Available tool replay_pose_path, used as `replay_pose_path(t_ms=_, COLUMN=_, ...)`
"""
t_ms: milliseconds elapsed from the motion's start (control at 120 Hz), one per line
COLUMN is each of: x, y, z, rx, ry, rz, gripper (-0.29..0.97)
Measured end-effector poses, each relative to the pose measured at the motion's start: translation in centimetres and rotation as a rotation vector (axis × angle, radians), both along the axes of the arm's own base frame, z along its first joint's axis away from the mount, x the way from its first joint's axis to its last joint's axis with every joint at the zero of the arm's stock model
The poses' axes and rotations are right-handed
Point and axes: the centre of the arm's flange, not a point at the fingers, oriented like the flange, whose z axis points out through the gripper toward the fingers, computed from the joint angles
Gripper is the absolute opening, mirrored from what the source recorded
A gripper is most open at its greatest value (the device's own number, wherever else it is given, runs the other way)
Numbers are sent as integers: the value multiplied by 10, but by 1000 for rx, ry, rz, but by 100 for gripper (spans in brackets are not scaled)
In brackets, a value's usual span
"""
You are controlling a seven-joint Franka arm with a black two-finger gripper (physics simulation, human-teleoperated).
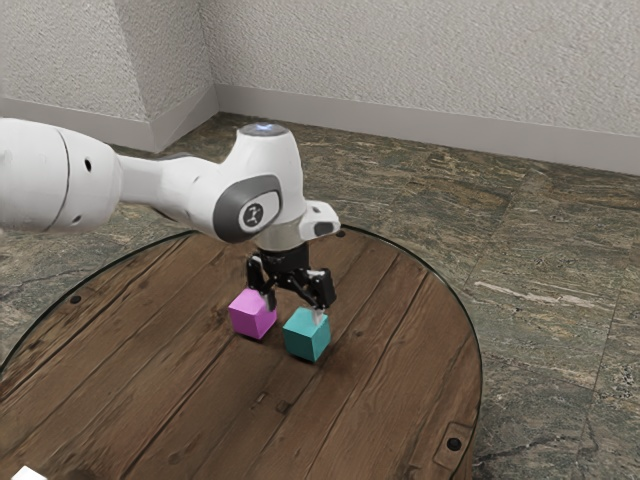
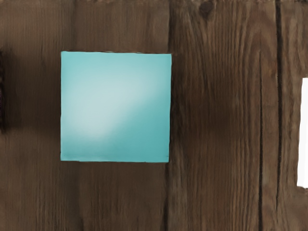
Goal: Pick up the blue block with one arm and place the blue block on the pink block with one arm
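Note:
The blue block (image 1: 306, 334), a teal cube, rests on the round wooden table (image 1: 150, 400). The pink block (image 1: 252, 314) stands just beside it, toward the exterior view's left, with a small gap between them. My gripper (image 1: 296, 306) hangs open over the blue block, fingers spread. Neither finger grips anything. In the wrist view the blue block's top face (image 2: 115, 106) lies flat right under my hand, on the wood planks.
The table's dark rim (image 1: 470, 380) curves around on the exterior view's right, with stone floor (image 1: 560, 260) beyond. A small white thing (image 1: 24, 472) sits at the table's near left edge. Open wood surrounds the blocks.

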Motion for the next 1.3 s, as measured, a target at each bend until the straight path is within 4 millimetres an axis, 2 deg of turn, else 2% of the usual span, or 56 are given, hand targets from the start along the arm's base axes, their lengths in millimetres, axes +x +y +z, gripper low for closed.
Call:
replay_pose_path(t_ms=133, x=10, y=1, z=-22, rx=-13, ry=-9, rz=-36, gripper=68)
replay_pose_path(t_ms=283, x=17, y=15, z=-41, rx=-29, ry=-9, rz=-40, gripper=68)
replay_pose_path(t_ms=517, x=35, y=16, z=-52, rx=-42, ry=-36, rz=-82, gripper=68)
replay_pose_path(t_ms=683, x=33, y=22, z=-57, rx=-67, ry=-31, rz=-81, gripper=68)
replay_pose_path(t_ms=950, x=26, y=27, z=-83, rx=-83, ry=13, rz=-87, gripper=68)
replay_pose_path(t_ms=1250, x=37, y=31, z=-96, rx=-79, ry=14, rz=-110, gripper=68)
replay_pose_path(t_ms=1300, x=38, y=31, z=-95, rx=-80, ry=11, rz=-113, gripper=62)
